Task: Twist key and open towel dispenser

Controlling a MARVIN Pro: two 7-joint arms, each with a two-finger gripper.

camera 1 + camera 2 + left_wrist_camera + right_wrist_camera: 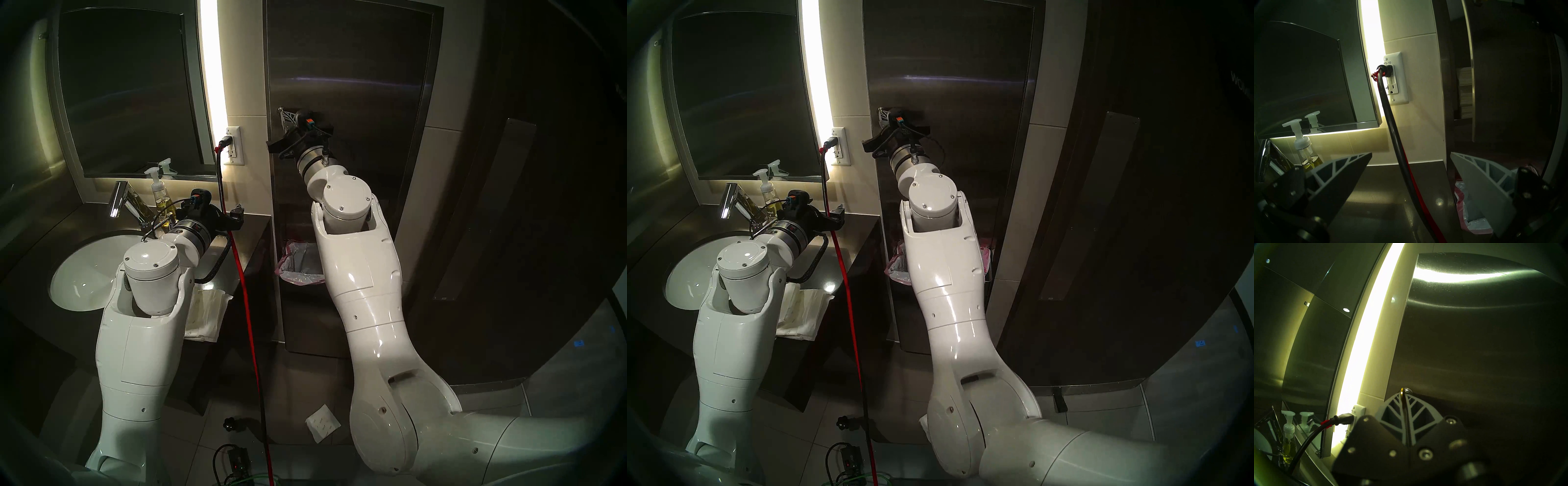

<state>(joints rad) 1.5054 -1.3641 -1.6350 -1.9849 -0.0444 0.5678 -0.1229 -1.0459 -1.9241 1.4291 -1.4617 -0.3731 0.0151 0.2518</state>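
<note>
The towel dispenser (339,85) is a tall brushed-steel wall cabinet, also in the head right view (949,68). My right gripper (282,117) is at the door's left edge, shut on the brass key (1402,397), which sticks out of the round silver lock (1408,390). In the left wrist view the door (1508,84) stands slightly ajar, and stacked white paper towels (1465,93) show in the gap. My left gripper (235,215) is open and empty above the counter, left of the dispenser, its fingers (1349,168) spread on either side of the cord.
A red-and-black cord (244,288) hangs from the wall outlet (233,146) down past my left gripper. A steel bin with a pink liner (300,264) sits below the dispenser. The sink (84,271), faucet (118,200), soap bottle (159,193) and mirror (129,95) are to the left.
</note>
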